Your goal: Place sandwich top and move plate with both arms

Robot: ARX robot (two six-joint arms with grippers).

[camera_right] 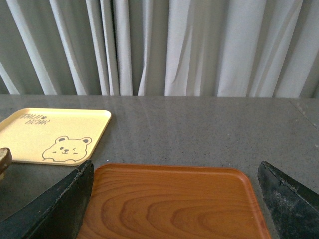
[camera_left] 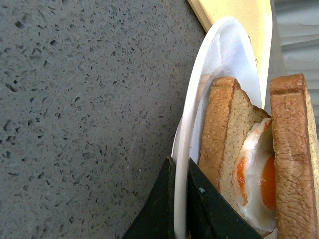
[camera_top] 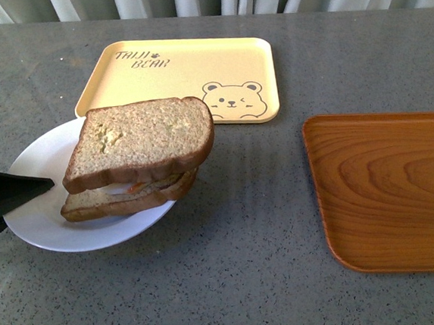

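We see the left gripper point(camera_left: 180, 172) pinching the near-left rim of the plate point(camera_top: 42, 159). One black finger lies over the rim and the other under it, with only the thin white edge between them. The plate sits on the grey table point(camera_top: 235, 282), just near of the yellow bear tray point(camera_top: 194, 69). The sandwich top point(camera_top: 142, 135) rests on the lower slice point(camera_top: 122, 203), tilted and shifted toward the far right, so the fried egg point(camera_left: 254, 179) shows between the two slices. Our right gripper point(camera_right: 175, 167) hangs with its fingers spread wide over the wood-grain tray point(camera_top: 390, 189), which lies well apart to the right of the plate. It holds nothing and touches nothing.
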